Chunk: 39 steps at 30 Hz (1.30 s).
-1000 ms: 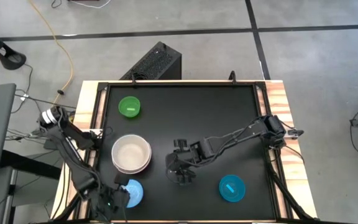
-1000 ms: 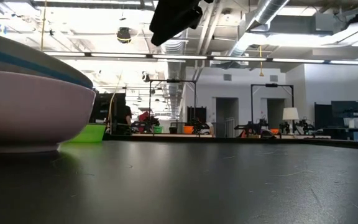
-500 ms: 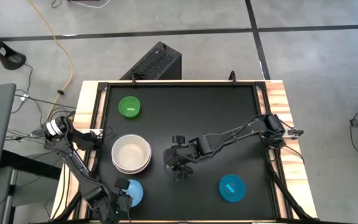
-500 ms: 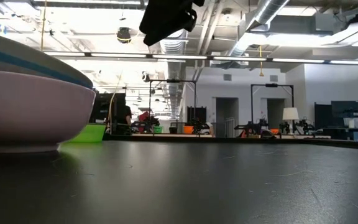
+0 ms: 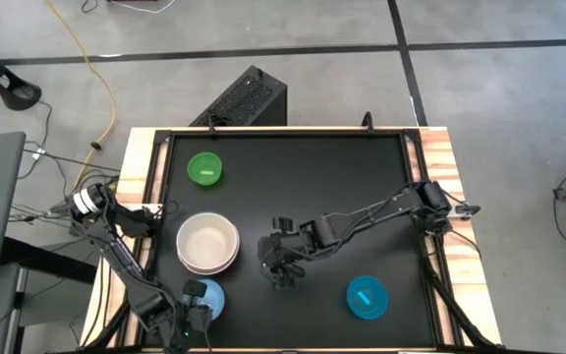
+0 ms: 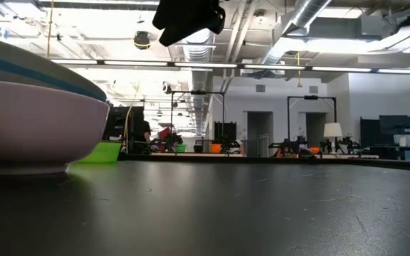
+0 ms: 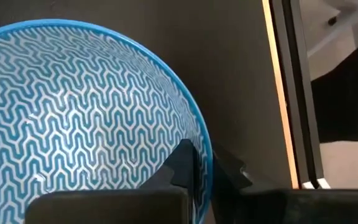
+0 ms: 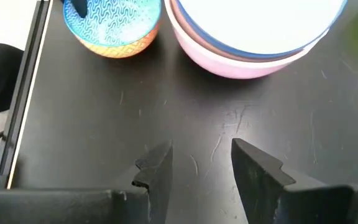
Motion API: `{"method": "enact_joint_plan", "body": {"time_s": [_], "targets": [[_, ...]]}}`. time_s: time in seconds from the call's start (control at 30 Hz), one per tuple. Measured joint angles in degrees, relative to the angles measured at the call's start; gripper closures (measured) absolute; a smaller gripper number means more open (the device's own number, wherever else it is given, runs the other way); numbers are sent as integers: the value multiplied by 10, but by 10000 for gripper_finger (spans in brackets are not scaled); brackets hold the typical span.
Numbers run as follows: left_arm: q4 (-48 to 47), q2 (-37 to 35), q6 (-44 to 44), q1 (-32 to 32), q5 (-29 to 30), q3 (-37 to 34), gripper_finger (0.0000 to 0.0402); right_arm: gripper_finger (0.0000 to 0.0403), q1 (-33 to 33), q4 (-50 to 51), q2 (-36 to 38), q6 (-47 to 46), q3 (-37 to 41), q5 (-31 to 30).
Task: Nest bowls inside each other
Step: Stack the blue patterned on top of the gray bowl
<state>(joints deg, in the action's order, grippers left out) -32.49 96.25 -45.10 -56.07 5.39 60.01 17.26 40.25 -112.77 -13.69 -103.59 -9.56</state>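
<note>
The step in hand is the pickup of the light blue bowl [image 5: 209, 300]: the left gripper [image 5: 197, 298] has its fingers [image 7: 182, 171] clamped on that bowl's rim, one inside the patterned wall and one outside, at the near left edge of the desk [image 5: 352, 167]. Judging from this, the next move calls for lifting the bowl clear without tipping it, carrying it to the stack [image 5: 207, 243] just beyond the fingers, and lowering it into the cream bowl on top.

The right gripper [image 5: 281, 264] hangs over bare desk, fingers apart and empty, with the stack just ahead of them and the light blue bowl beyond to one side.

Count: one stack, showing pink, blue and cream layers, any others hidden; three loose bowls, namely the light blue one in the grip, a teal bowl [image 5: 367, 297] near the right fingers and a green bowl [image 5: 204, 168] well apart at the far side.
</note>
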Motion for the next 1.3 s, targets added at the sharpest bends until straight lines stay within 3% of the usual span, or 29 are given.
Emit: {"method": "enact_joint_plan", "body": {"time_s": [0.17,0.3,0.43,0.67,0.8,0.9,1.03,1.3], "targets": [[-30,0,25,0,27,31,398,225,0,7,0,0,0,0],[-37,-1,78,0,29,91,399,225,1,39,0,-18,0,0],[-102,-1,123,0,35,160,399,225,8,86,0,-24,0,-2],[-269,-2,203,2,164,284,400,225,42,134,0,-35,0,-148],[-398,-16,201,23,226,324,401,225,60,159,0,-41,0,-174],[-477,-51,173,51,240,317,401,225,69,162,0,-44,0,-180],[-497,-132,144,92,242,262,401,225,74,161,0,-45,0,-184],[-314,-316,111,153,206,54,401,225,69,160,0,-44,0,-206]]}}
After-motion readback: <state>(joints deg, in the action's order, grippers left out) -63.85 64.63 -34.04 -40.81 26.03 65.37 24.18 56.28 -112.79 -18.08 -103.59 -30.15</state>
